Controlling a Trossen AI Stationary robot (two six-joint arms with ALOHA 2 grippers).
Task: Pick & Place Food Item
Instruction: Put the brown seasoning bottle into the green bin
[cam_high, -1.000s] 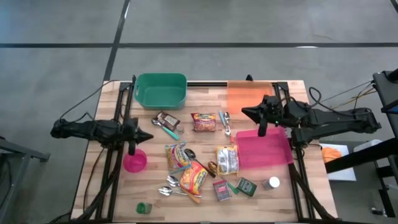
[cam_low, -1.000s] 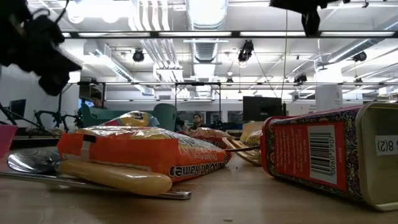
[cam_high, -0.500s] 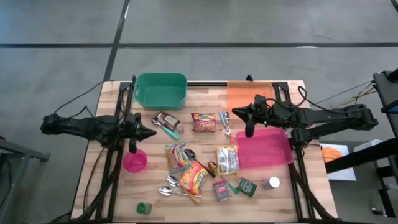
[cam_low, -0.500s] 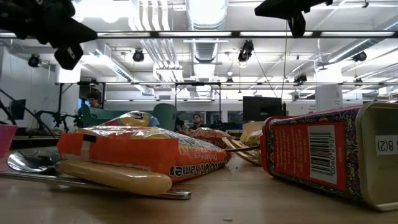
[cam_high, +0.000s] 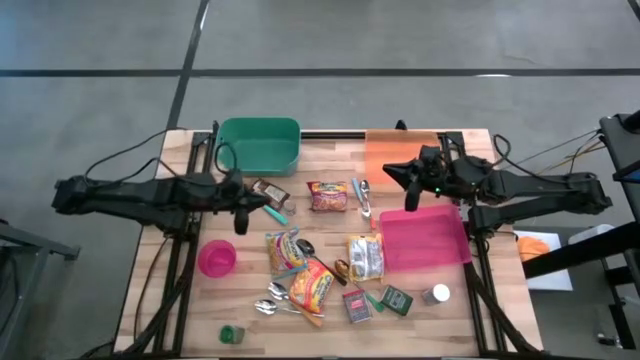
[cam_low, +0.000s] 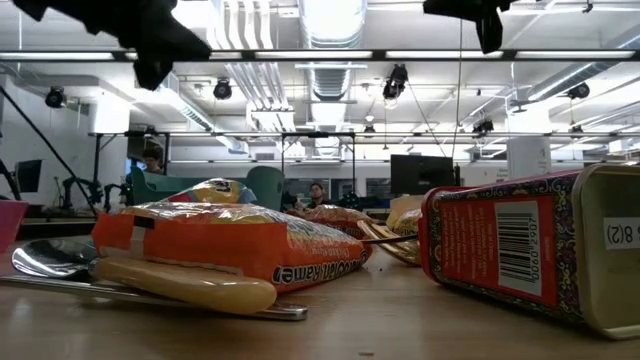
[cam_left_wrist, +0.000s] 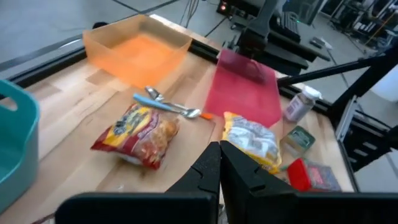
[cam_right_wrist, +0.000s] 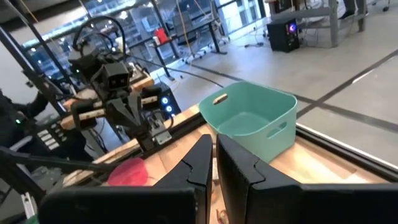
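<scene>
Several food packets lie flat mid-table: a red one (cam_high: 327, 196) (cam_left_wrist: 138, 134), a yellow-white one (cam_high: 366, 256) (cam_left_wrist: 252, 140), an orange one (cam_high: 313, 283) (cam_low: 220, 250) and another (cam_high: 286, 250). A brown snack bar (cam_high: 268, 192) lies near the teal bin (cam_high: 259, 145). My left gripper (cam_high: 268, 203) (cam_left_wrist: 219, 163) hangs shut and empty above the table beside the snack bar, pointing toward the packets. My right gripper (cam_high: 387, 172) (cam_right_wrist: 214, 155) hovers shut and empty near the orange bin (cam_high: 400, 153), pointing toward the table's left.
A pink tray (cam_high: 422, 238) lies at the right, a pink bowl (cam_high: 216, 258) at the left. Spoons (cam_high: 275, 300), a red tin (cam_high: 357, 305) (cam_low: 510, 250), a green tin (cam_high: 396, 299), a shaker (cam_high: 436, 294) and a small green cup (cam_high: 231, 334) crowd the near edge.
My left gripper has risen and gone toward the table's right and far edge, from above the pink bowl to beside the brown snack bar, staying shut. Nothing on the table has moved.
</scene>
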